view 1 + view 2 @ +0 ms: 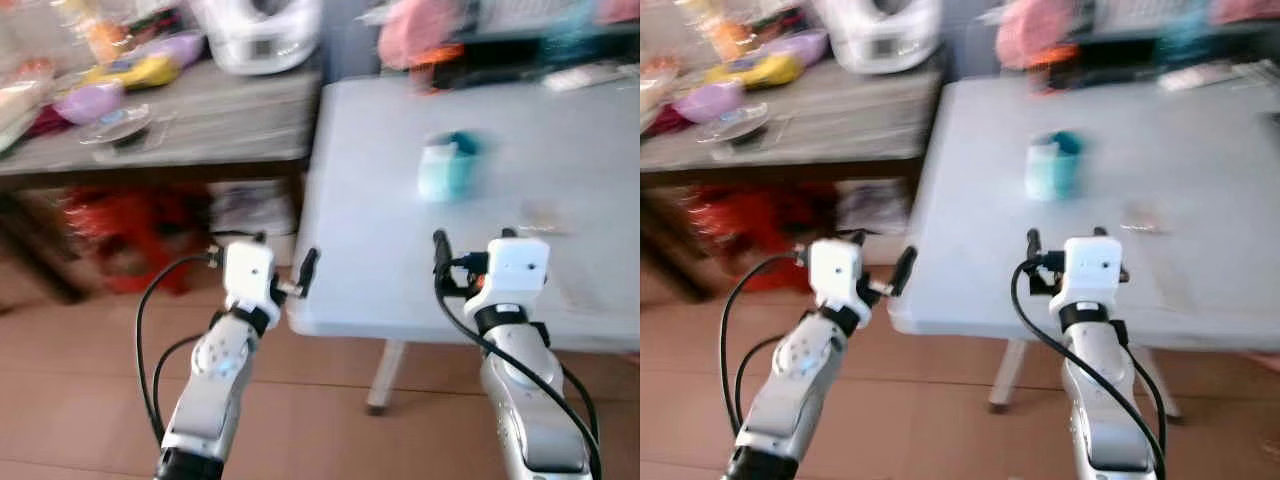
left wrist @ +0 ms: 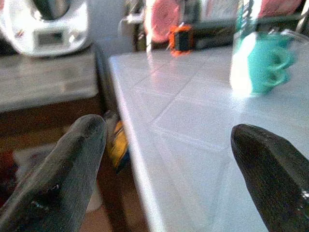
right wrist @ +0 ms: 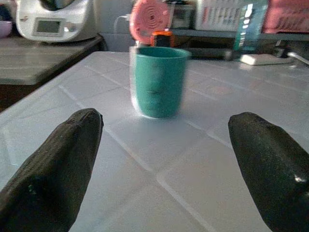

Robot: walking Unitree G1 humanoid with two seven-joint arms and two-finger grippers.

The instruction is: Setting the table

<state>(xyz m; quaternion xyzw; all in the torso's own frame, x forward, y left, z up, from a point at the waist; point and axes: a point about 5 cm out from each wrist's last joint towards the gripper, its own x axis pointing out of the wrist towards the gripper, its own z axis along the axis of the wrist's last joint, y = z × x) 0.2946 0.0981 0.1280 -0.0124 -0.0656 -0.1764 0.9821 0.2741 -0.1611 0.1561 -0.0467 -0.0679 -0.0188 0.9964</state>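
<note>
Both grippers wide open at the white table's (image 1: 380, 290) near edge.
Right gripper (image 3: 161, 159) faces the teal cup (image 3: 158, 81), seemingly mid-table; left gripper (image 2: 166, 169) hovers at the near-left corner.

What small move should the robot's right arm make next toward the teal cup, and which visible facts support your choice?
Probably ease the right gripper straight forward over the white table toward the teal cup. Its fingers are spread wide open with nothing between them, the cup stands upright and centred ahead in the right wrist view, and bare tabletop lies between them. The left gripper, open at the table's corner, looks worse aligned.
</note>
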